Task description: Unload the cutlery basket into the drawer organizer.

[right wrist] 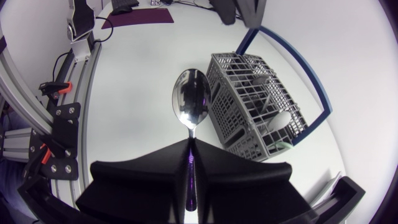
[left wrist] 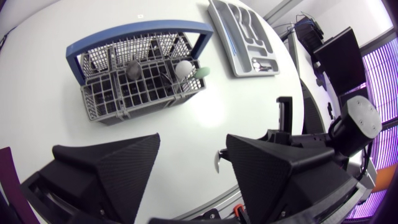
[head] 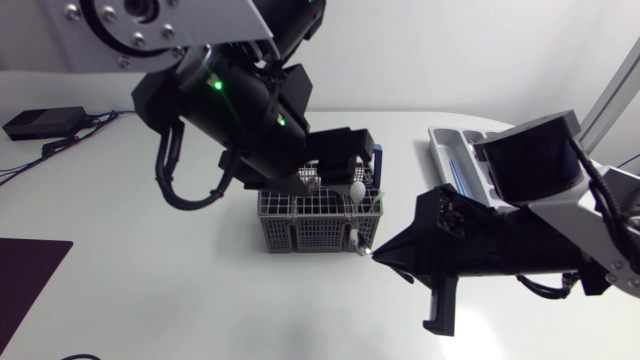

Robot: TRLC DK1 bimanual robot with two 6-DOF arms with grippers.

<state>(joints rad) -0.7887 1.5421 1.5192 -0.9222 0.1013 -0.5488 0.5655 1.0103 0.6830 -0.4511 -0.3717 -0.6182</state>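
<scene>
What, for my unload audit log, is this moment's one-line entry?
right gripper shut on shiny metal spoon | left gripper open over grey blue-handled cutlery basket | grey drawer organizer: spoon not yet in

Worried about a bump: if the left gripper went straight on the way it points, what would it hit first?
Likely the basket, ahead of the left gripper; depth is unclear.

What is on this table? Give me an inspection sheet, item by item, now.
surface: white table.
job's things: grey cutlery basket with utensils in it; spoon outside it; drawer organizer off to its side.
clutter: black box; dark mat.
grippers: left gripper open above the cutlery basket; right gripper shut on the spoon.
cables: cable by the black box.
surroundings: metal frame rails; monitor and purple-lit windows beyond the table.
</scene>
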